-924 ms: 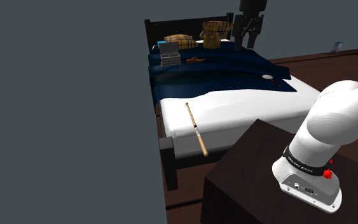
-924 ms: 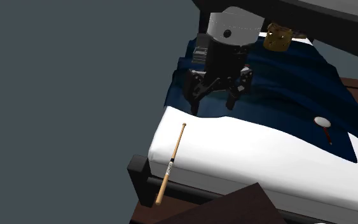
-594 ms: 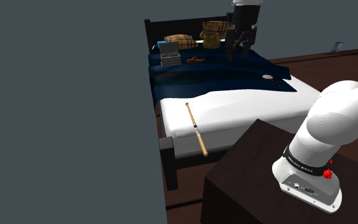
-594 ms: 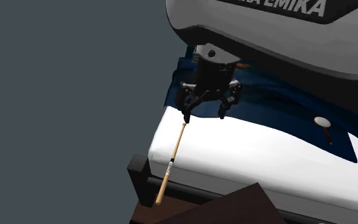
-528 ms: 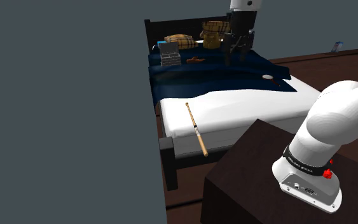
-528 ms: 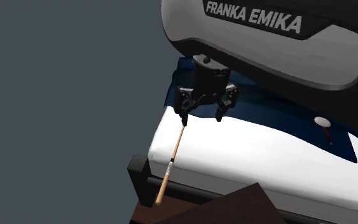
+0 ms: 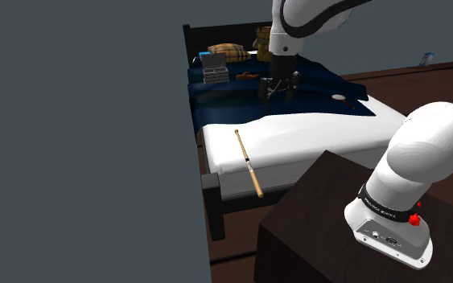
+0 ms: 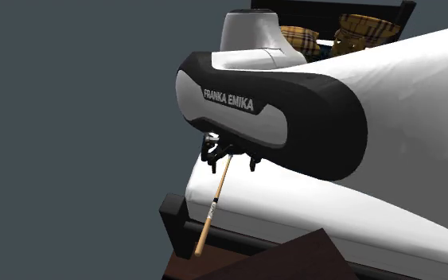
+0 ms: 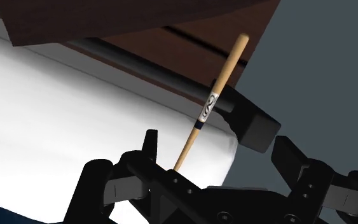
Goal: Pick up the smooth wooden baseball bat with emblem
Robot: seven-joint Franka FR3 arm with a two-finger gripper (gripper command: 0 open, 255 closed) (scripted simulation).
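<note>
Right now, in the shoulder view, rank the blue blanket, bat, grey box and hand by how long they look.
1. blue blanket
2. bat
3. hand and grey box: they look about alike, so I leave them unranked.

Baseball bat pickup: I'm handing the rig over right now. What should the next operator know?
Pincer: open, holding nothing, hovering over the bed.
Bat: flat on the bed by its foot corner, thick end overhanging the edge, thin end near the pincer.
Done: approach only; the bat is untouched.
Left: lower, straddle the bat, close, lift.
</note>
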